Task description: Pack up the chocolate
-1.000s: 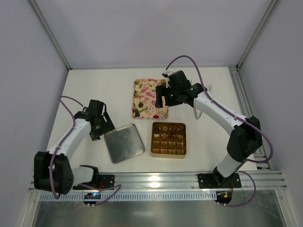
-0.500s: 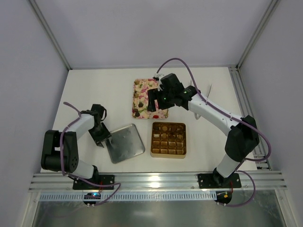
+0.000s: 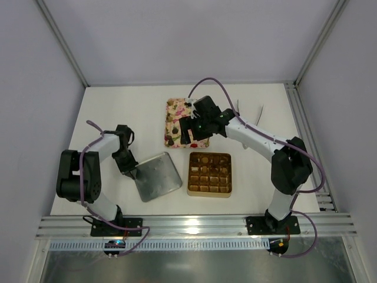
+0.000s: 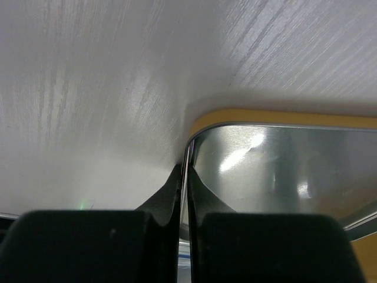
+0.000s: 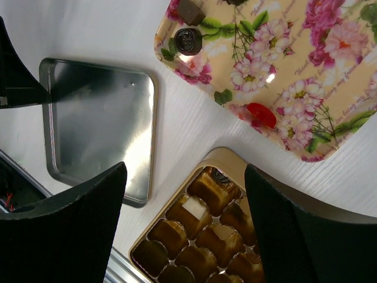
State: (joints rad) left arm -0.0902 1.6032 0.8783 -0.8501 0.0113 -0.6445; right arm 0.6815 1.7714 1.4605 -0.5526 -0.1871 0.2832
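Note:
The chocolate lies loose on the floral tray [image 3: 177, 112]: a dark round piece [image 5: 188, 40], a brown square piece [image 5: 189, 10] and a red one [image 5: 261, 114]. My right gripper [image 3: 189, 128] hovers open above the tray's near edge, and in its wrist view the right gripper [image 5: 185, 171] has nothing between its fingers. Below it is the gold box [image 5: 221, 156] with grid cells, seen in the top view as the gold box [image 3: 210, 187]. My left gripper [image 3: 128, 167] is shut on the rim of the metal lid [image 3: 156, 177]; the rim runs between the fingers [image 4: 171, 194].
The metal lid [image 5: 100, 124] lies left of the gold box, a strip of white table between them. The left arm's finger [image 5: 15, 76] shows at the lid's far corner. Aluminium rails [image 3: 194, 224] run along the near table edge.
My left gripper has slid to the lid's left edge and shut on its rim; the lid has turned slightly. My right gripper has moved left over the tray, still open.

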